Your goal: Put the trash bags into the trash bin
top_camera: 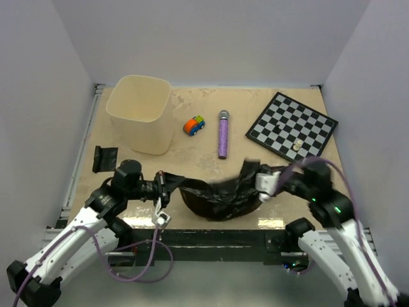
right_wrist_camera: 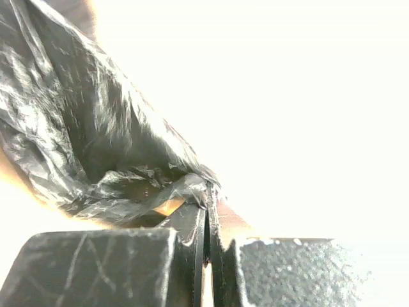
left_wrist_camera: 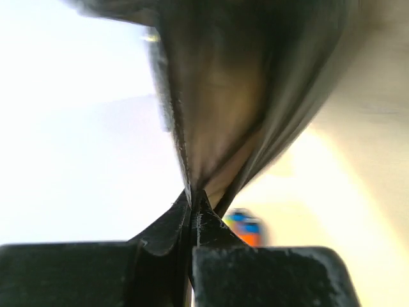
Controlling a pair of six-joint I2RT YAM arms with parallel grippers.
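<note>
A dark, glossy, crinkly trash bag (top_camera: 220, 197) hangs stretched between my two grippers over the near middle of the table. My left gripper (top_camera: 167, 186) is shut on its left edge; the film (left_wrist_camera: 243, 109) runs up from the closed fingertips. My right gripper (top_camera: 258, 181) is shut on its right edge; the crumpled film (right_wrist_camera: 96, 147) fills the left of that view. The cream-beige trash bin (top_camera: 140, 114) stands upright and empty at the back left, apart from the bag. A second folded dark bag (top_camera: 104, 158) lies flat at the left, near the bin.
A purple glittery cylinder (top_camera: 223, 134) lies behind the bag. A small orange-blue toy car (top_camera: 194, 125) sits right of the bin and shows blurred in the left wrist view (left_wrist_camera: 246, 227). A black-and-white chequered board (top_camera: 292, 125) lies at the back right.
</note>
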